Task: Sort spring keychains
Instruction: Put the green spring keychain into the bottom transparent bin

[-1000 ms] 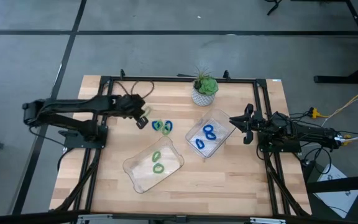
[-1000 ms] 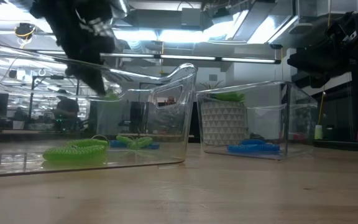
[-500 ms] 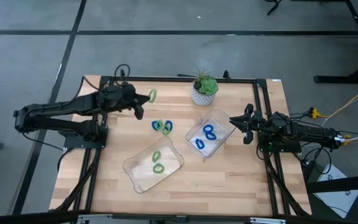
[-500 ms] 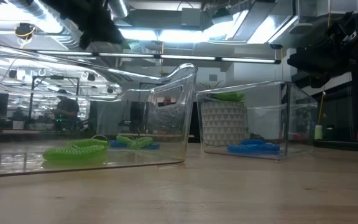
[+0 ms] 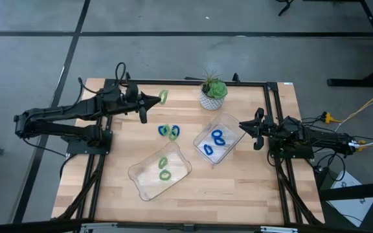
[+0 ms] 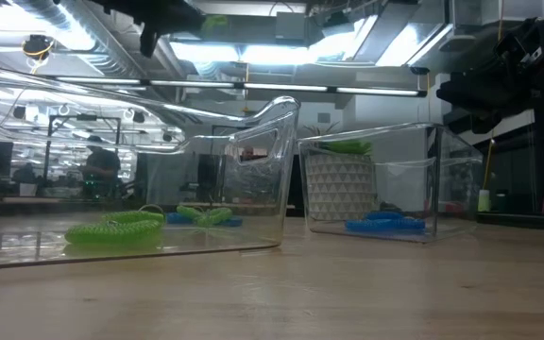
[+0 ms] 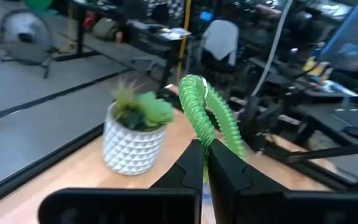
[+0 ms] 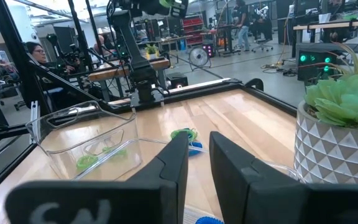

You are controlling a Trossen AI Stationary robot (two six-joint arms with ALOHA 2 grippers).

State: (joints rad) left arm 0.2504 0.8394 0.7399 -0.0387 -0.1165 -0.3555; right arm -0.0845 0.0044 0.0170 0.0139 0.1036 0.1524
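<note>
we have the left gripper (image 5: 155, 99) clamped shut on one green spring keychain (image 5: 164, 97), held high above the far side of the table (image 5: 238, 188), well apart from both trays. in the left wrist view only the lower edge of the coil (image 7: 209, 118) sits between the fingertips (image 7: 194, 152), so the hold looks thin to us; a quick swing could let the springy loop twist out and bounce off the far table edge, which lies near it.

the green-holding tray (image 5: 160, 171) sits toward the near side, with two green keychains (image 5: 164, 169) already in it. the other clear tray (image 5: 220, 141) holds blue ones (image 5: 215, 142) and lies just beside it. a release too far to the right would put green among blue. between the gripper and the green tray lies a small loose cluster of blue and green keychains (image 5: 169, 131) on the bare wood; a low pass could drag them about.

the potted plant (image 5: 213, 92) stands to the right of the held coil, near enough that a sideways sweep could brush its leaves. the straight path toward the near side looks open to us, provided we stay above the tray wall.

the right gripper (image 5: 243, 126) waits at the right edge of the blue tray, its fingers slightly apart and holding nothing that we can see. it hovers well above that tray's wall, so only a move down there risks nudging it.
</note>
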